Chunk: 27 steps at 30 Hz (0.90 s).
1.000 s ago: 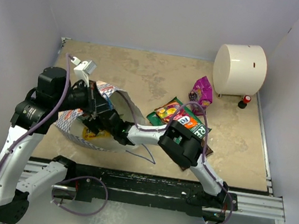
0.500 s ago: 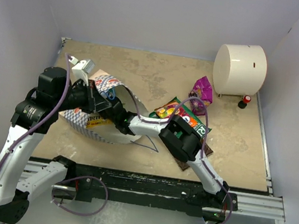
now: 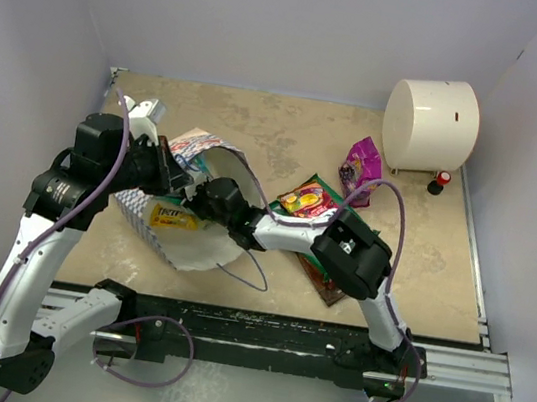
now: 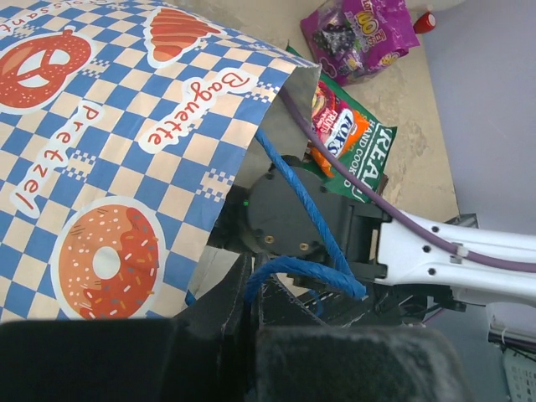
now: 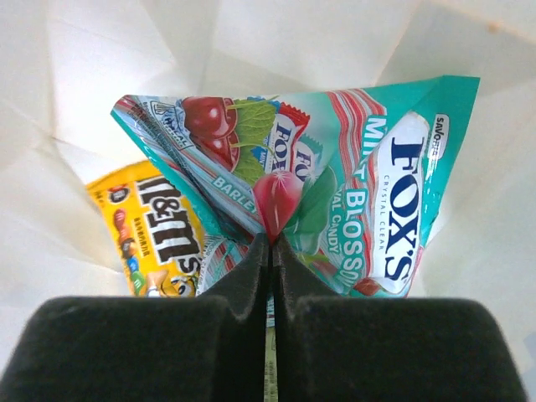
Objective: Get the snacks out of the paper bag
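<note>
Light: bright, even, diffuse from above; faint soft shadows on the desk [image 3: 287,143]. Top view: slightly soft around the grippers. Left wrist view: print sharp; left fingers [image 4: 219,327] blurred, dark. Right wrist view: paper bag [image 5: 126,67] interior nearly washed out; teal packet [image 5: 377,193] crisp, slight sheen; right fingers [image 5: 245,285] soft.

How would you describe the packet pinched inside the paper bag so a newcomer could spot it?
Find the checkered paper bag at the left of the table, the right arm reaching into its mouth. Inside, the right gripper has its fingers shut on a crumpled packet. It is teal with red cherries and Fox's lettering, unlike the yellow M&M's packet beside it.
</note>
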Motion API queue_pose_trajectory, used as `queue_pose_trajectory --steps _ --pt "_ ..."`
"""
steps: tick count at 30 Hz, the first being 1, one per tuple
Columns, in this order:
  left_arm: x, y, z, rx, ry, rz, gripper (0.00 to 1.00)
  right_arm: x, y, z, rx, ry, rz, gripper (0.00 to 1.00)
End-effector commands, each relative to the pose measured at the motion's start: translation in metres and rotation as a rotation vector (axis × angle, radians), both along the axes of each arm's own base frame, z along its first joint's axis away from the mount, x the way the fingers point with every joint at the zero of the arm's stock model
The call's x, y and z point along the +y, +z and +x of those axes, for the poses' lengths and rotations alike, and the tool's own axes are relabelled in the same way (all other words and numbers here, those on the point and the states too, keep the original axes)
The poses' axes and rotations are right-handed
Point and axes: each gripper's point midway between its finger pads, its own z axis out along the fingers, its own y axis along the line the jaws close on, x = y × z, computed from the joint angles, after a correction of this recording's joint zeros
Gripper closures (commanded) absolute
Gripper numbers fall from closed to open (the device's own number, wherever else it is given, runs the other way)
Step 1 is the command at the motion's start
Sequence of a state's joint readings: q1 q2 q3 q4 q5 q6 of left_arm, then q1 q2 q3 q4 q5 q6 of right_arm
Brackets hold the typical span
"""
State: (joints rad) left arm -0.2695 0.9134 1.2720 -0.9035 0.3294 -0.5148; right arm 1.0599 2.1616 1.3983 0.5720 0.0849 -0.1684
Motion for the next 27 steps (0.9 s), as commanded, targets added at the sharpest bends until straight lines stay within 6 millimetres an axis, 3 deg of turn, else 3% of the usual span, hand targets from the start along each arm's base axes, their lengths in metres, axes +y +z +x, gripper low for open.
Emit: queue_pose_trajectory --steps 1,11,19,23,27 --pt "0.003 0.019 0.007 -0.058 0.041 -0.016 1.00 0.014 0.096 -0.015 -0.122 0.097 0.244 1.00" --pt "0.002 0.026 0.011 -0.086 0.044 -0.023 1.00 0.000 0.122 -0.071 -0.033 0.274 0.339 1.00" --pt "0.002 0.023 0.013 -0.093 0.052 -0.032 1.00 -0.042 0.152 -0.101 -0.008 0.284 0.377 1.00" --pt "0.000 0.022 0.015 -0.092 0.048 -0.046 1.00 -0.060 0.138 -0.117 0.060 0.294 0.364 1.00" --pt "-0.001 0.025 0.016 -0.101 0.047 -0.055 1.00 -0.074 0.147 -0.131 0.084 0.316 0.390 1.00"
